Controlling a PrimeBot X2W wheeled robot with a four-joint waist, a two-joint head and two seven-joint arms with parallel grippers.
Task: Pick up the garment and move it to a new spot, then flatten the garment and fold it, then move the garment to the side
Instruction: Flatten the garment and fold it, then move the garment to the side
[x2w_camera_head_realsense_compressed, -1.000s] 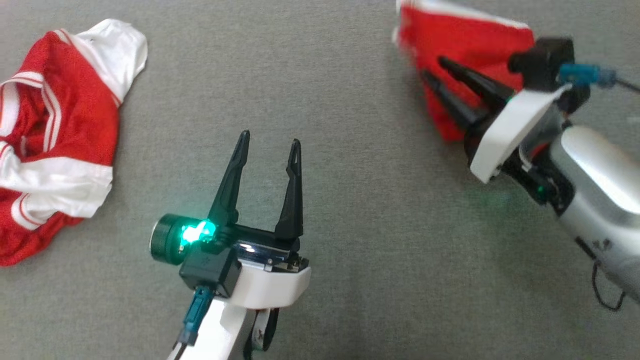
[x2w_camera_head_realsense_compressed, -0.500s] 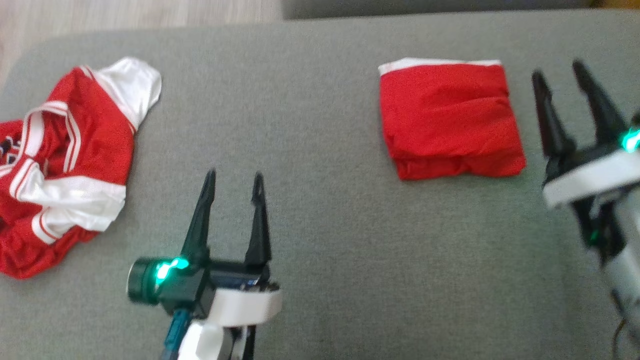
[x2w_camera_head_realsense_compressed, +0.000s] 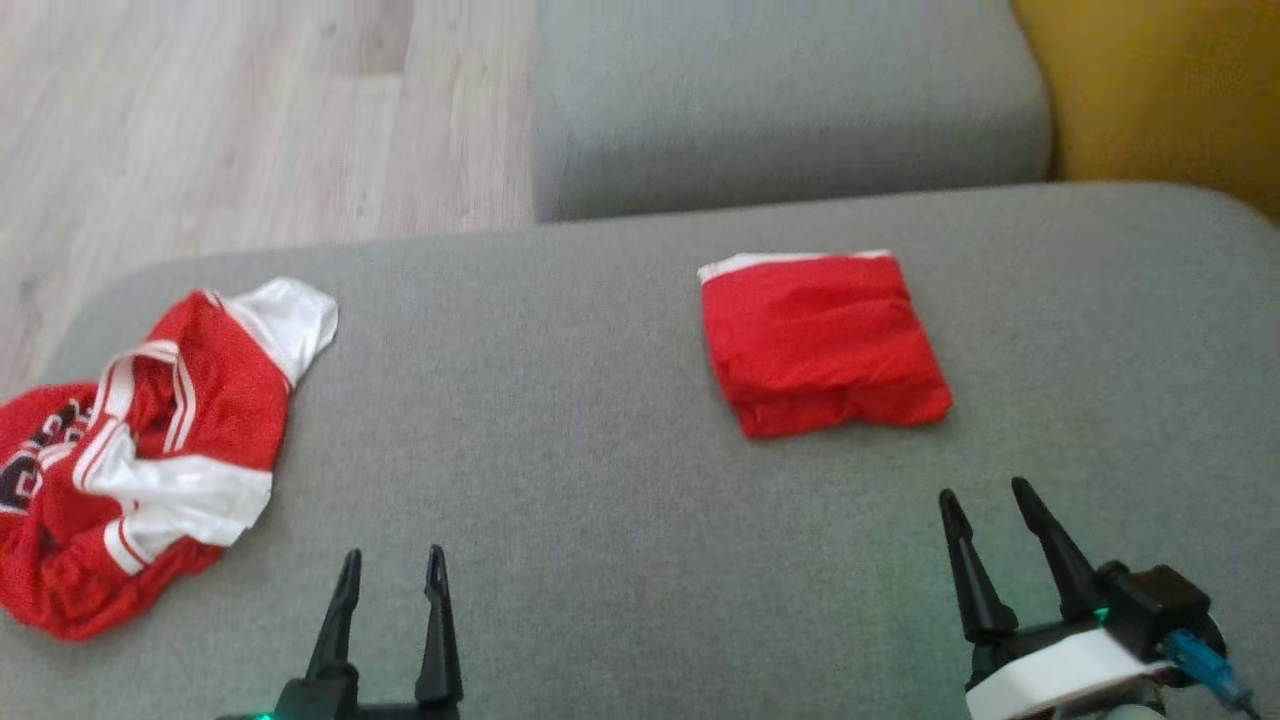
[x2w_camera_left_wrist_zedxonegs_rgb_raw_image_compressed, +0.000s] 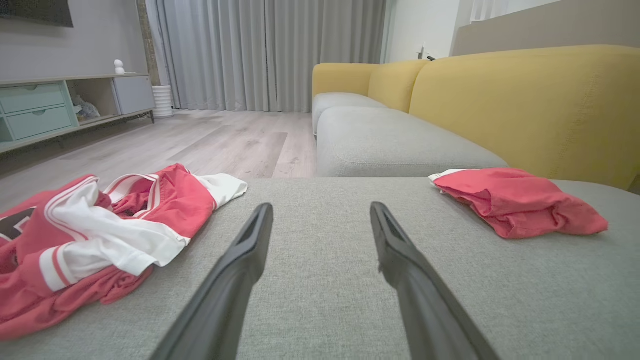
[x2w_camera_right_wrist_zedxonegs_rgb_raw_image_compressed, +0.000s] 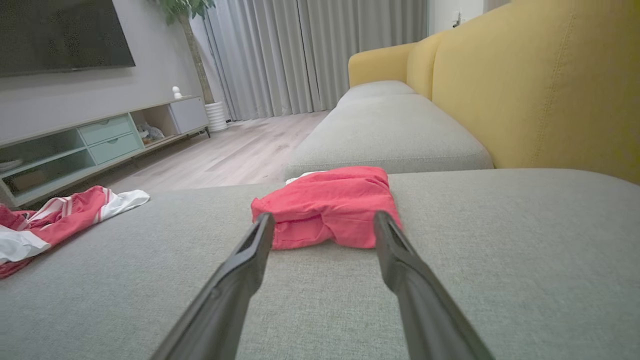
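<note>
A folded red garment (x2w_camera_head_realsense_compressed: 820, 340) with a white edge lies flat on the grey sofa seat (x2w_camera_head_realsense_compressed: 580, 470), right of centre; it also shows as the folded garment (x2w_camera_left_wrist_zedxonegs_rgb_raw_image_compressed: 520, 202) at the right of the left wrist view and as the folded garment (x2w_camera_right_wrist_zedxonegs_rgb_raw_image_compressed: 327, 205) just beyond the fingertips in the right wrist view. My right gripper (x2w_camera_head_realsense_compressed: 985, 495) stands open at the lower right, a short way in front of the garment and apart from it. My left gripper (x2w_camera_head_realsense_compressed: 392, 560) is open at the bottom left, holding nothing.
A crumpled red-and-white jersey (x2w_camera_head_realsense_compressed: 140, 450) lies at the seat's left end, also seen as the jersey (x2w_camera_left_wrist_zedxonegs_rgb_raw_image_compressed: 95, 235). A second grey cushion (x2w_camera_head_realsense_compressed: 780, 100) lies beyond, with a yellow backrest (x2w_camera_head_realsense_compressed: 1160, 90) at the right. Wood floor (x2w_camera_head_realsense_compressed: 220, 120) drops off past the far-left edge.
My right gripper let go of the folded garment, opened and drew back toward me. The head camera tilted up, so the whole picture shifted down. The left gripper stayed open.
</note>
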